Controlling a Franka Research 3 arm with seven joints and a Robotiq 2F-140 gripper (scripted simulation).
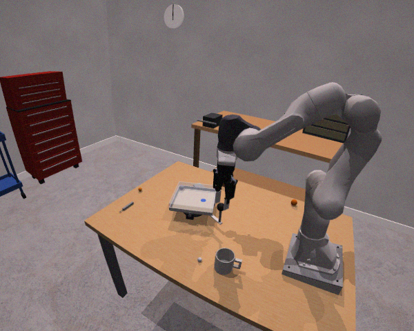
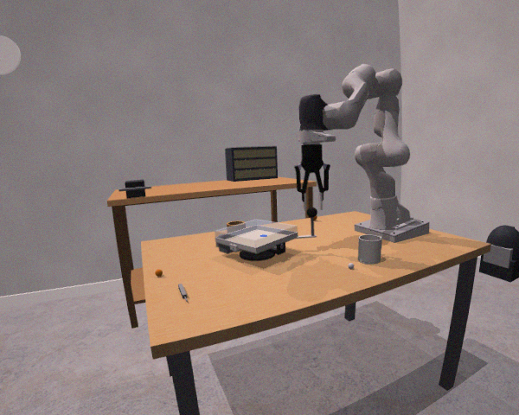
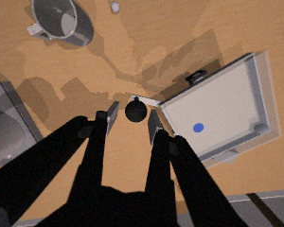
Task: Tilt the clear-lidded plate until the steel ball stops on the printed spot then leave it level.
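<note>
The clear-lidded plate (image 1: 188, 203) (image 2: 244, 239) (image 3: 227, 96) sits on a dark pivot base in the middle of the table and looks about level. Its blue printed spot (image 1: 203, 200) (image 2: 263, 235) (image 3: 198, 128) is near the middle. The steel ball (image 3: 261, 128) rests in a plate corner, away from the spot. A black knob (image 1: 220, 206) (image 2: 312, 212) (image 3: 135, 111) stands on a thin lever at the plate's side. My gripper (image 1: 223, 194) (image 2: 312, 199) (image 3: 133, 113) hangs straight over the knob, partly open and empty, its fingertips just above it.
A grey mug (image 1: 224, 261) (image 2: 369, 249) (image 3: 62, 19) and a small white ball (image 1: 199, 259) (image 2: 350, 265) (image 3: 115, 6) lie near the front edge. Orange balls (image 1: 140, 189) (image 1: 294, 202) and a pen (image 1: 126, 207) (image 2: 182, 291) lie farther off. The robot base (image 1: 314, 263) is at the right.
</note>
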